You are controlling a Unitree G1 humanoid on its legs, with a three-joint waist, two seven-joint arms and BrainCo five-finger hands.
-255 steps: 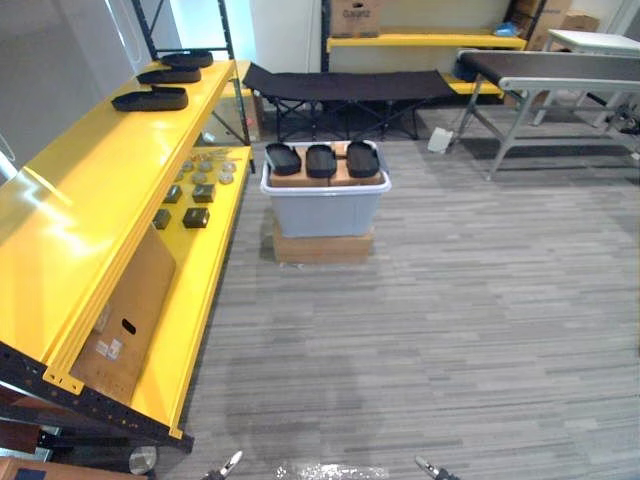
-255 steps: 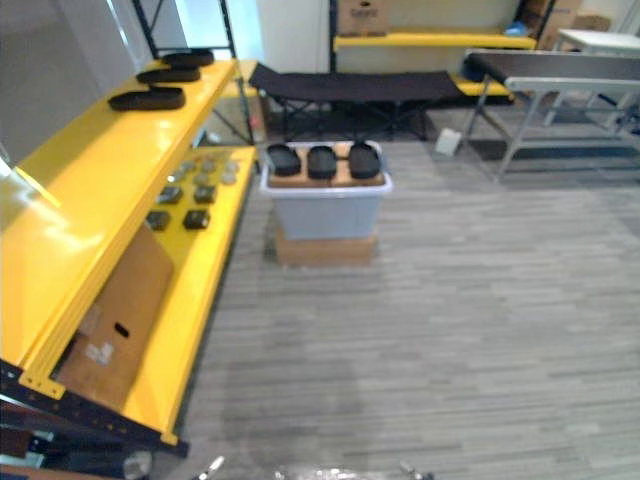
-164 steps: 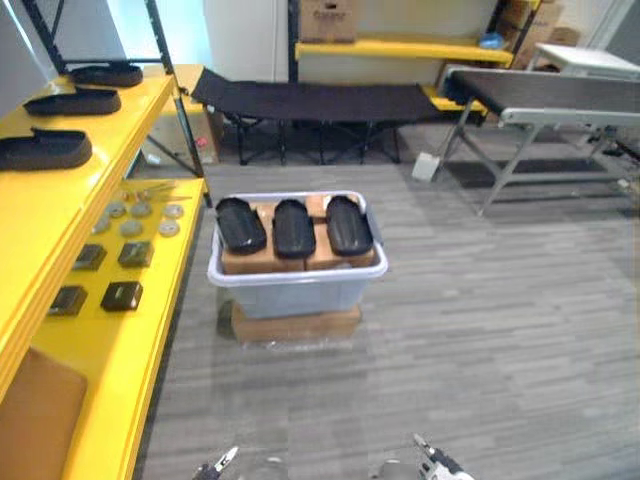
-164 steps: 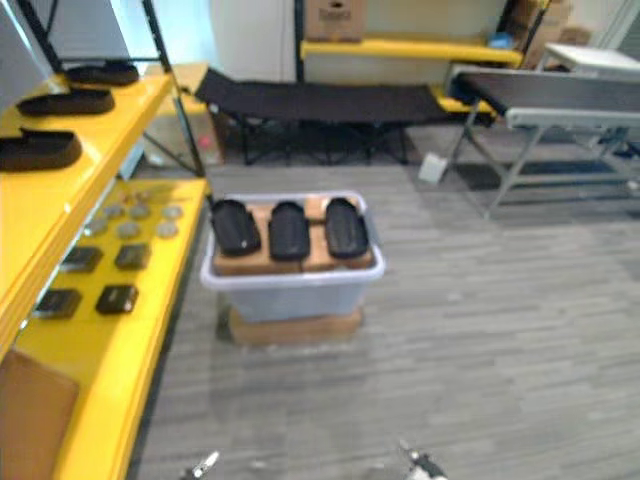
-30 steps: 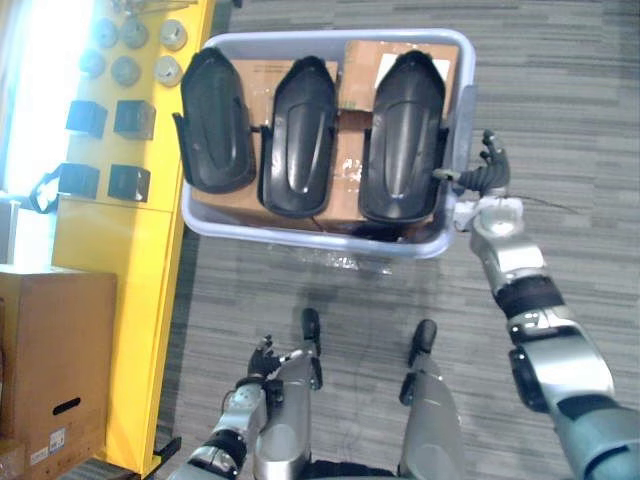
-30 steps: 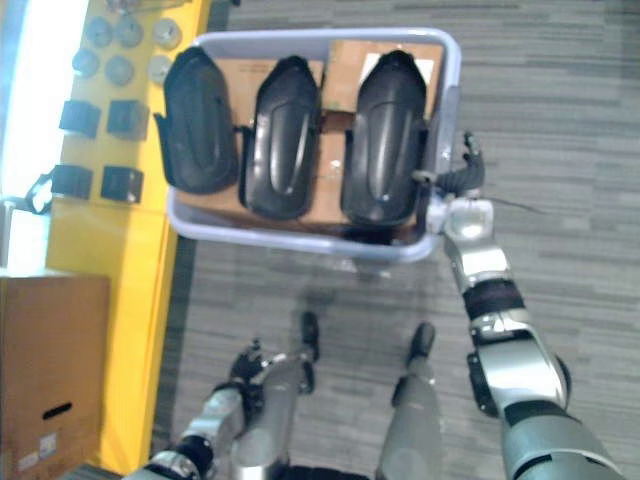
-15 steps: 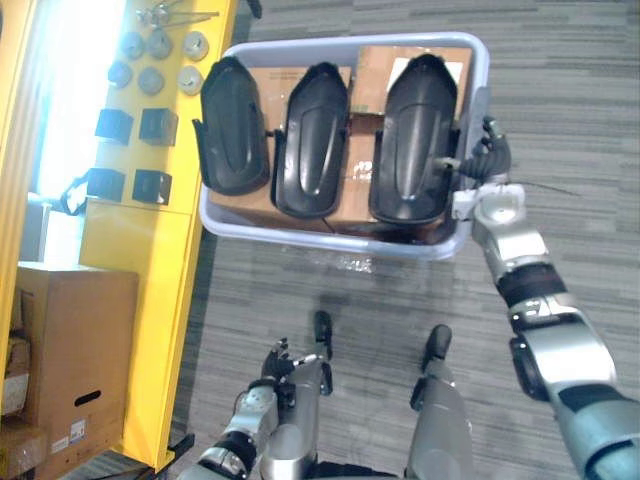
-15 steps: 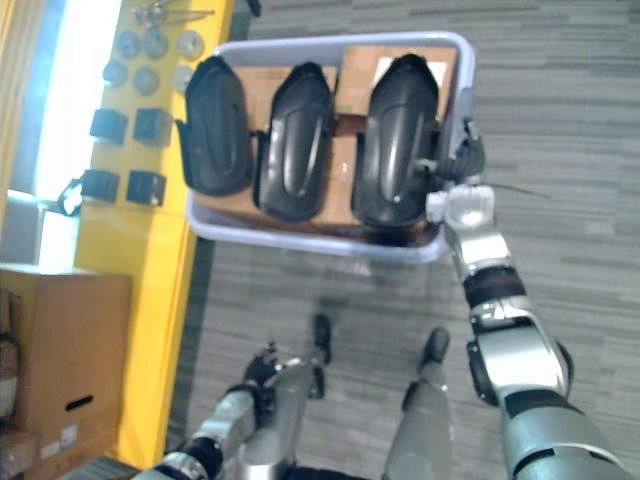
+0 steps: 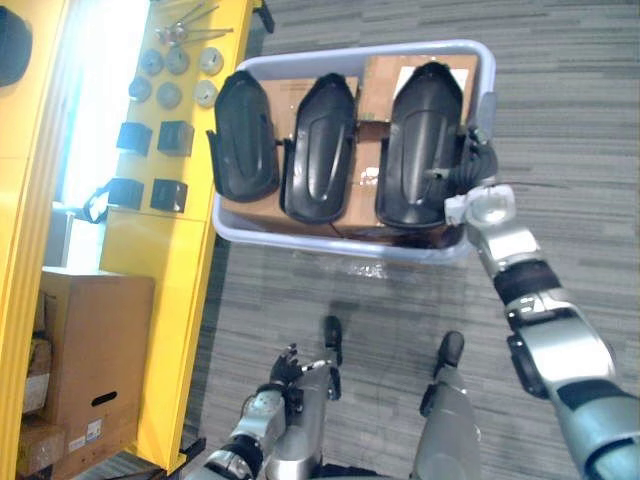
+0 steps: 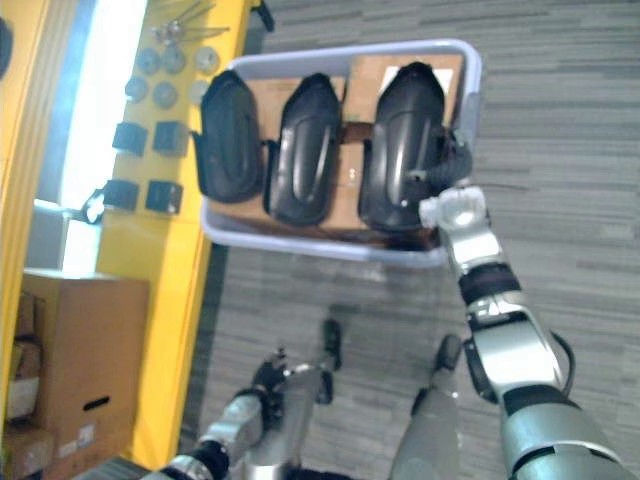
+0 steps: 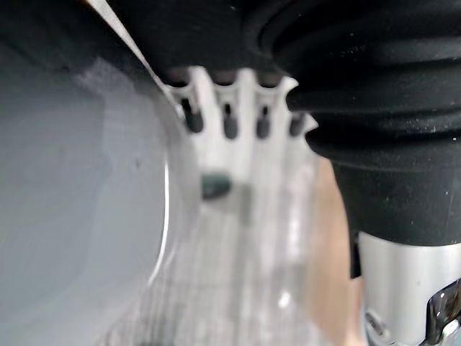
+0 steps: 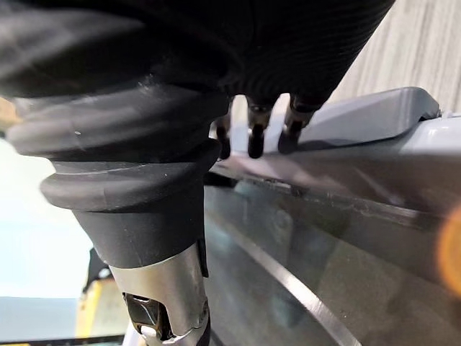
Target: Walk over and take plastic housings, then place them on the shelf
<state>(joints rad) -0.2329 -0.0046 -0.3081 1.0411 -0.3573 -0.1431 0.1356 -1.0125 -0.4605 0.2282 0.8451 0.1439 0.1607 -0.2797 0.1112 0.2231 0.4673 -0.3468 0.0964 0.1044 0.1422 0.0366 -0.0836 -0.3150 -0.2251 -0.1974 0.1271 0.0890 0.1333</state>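
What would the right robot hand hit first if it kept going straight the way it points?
The right robot hand would likely meet the grey bin at its right rim first, the rightmost black housing close beside; depth unclear.

You had three black plastic housings [image 9: 320, 150] in one grey bin [image 9: 340, 246]. On the yellow shelf [image 9: 120, 260] you had four black blocks [image 9: 175, 136] and six round discs [image 9: 168, 94].
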